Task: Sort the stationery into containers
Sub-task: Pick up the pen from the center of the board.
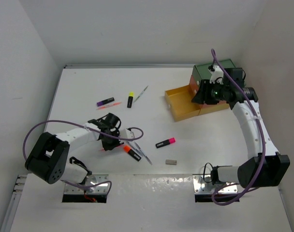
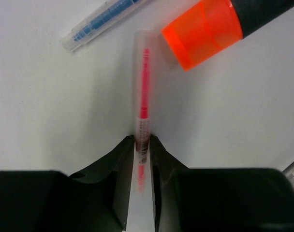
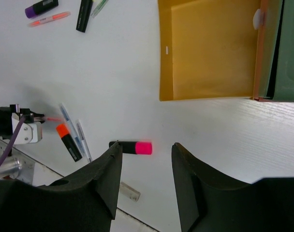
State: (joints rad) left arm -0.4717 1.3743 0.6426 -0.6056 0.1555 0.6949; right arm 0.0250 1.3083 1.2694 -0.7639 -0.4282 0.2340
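My left gripper [image 2: 143, 145] is low over the table and shut on a thin red pen [image 2: 143, 92], which lies lengthwise between the fingers. An orange-capped highlighter [image 2: 205, 31] and a clear blue pen [image 2: 101, 21] lie just beyond it. My right gripper [image 3: 146, 159] is open and empty, held high beside the open yellow drawer [image 1: 175, 107]. The yellow drawer's inside [image 3: 210, 53] shows bare. It is the bottom of a stack under a coral-red drawer [image 3: 263, 48] and a green drawer [image 1: 219, 67].
A pink-capped highlighter [image 1: 165, 142] and a small grey eraser [image 1: 171, 162] lie mid-table. Further back lie a purple-capped highlighter [image 1: 105, 102], another red pen [image 1: 113, 104], a yellow-capped highlighter [image 1: 130, 99] and a thin greenish pen [image 1: 141, 93]. White walls close in the table.
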